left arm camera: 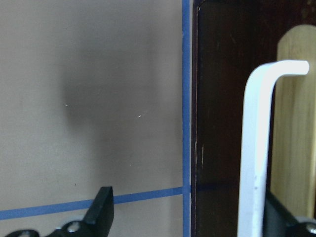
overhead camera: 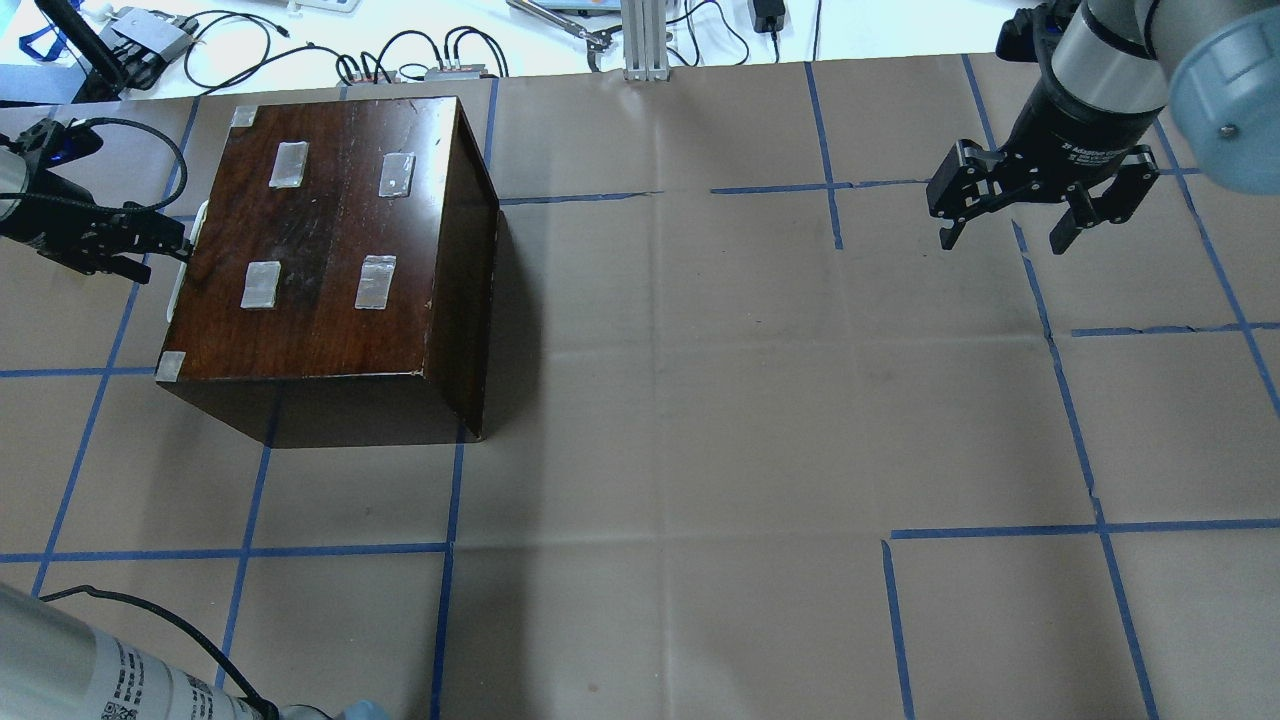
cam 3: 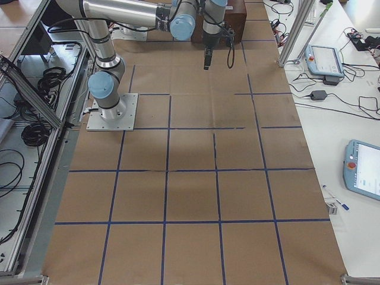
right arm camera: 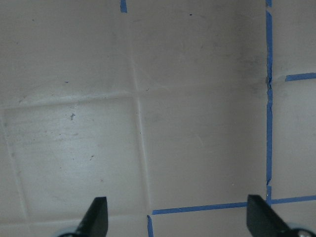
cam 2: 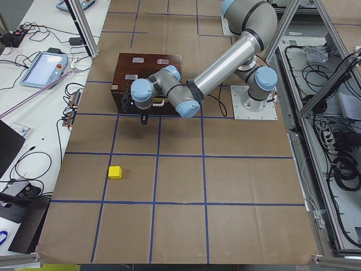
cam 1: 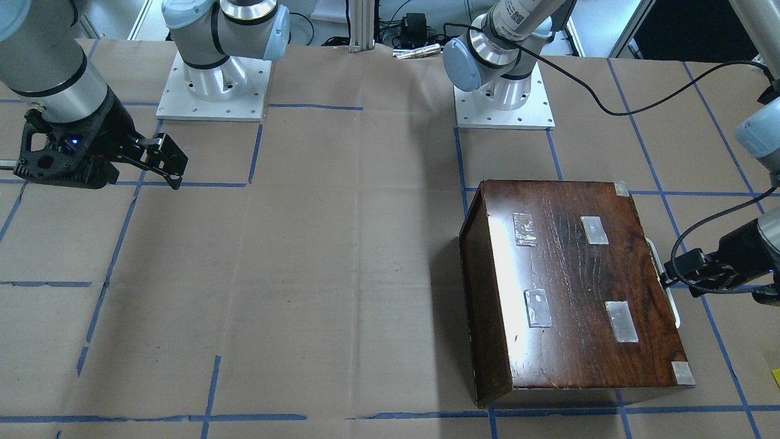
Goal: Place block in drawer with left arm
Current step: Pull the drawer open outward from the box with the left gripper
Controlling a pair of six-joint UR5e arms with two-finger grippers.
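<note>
The yellow block [cam 2: 115,172] lies on the brown paper well in front of the cabinet [overhead camera: 330,240]; a sliver of the block shows at the edge of the front-facing view [cam 1: 777,377]. The drawer looks pushed in. Only its white handle [left arm camera: 256,148] and dark front [left arm camera: 217,123] show. My left gripper [left arm camera: 192,217] is open at the cabinet's front, and the handle stands between its fingers, close to the right one. It also shows in the overhead view [overhead camera: 165,245]. My right gripper [overhead camera: 1010,225] is open and empty above bare paper far from the cabinet.
Blue tape lines grid the paper-covered table [overhead camera: 700,400]. Silver tape patches [overhead camera: 375,282] sit on the cabinet's top. A loose black cable [cam 1: 640,103] runs to the left wrist. Cables and tablets lie beyond the table's edge [cam 2: 48,65].
</note>
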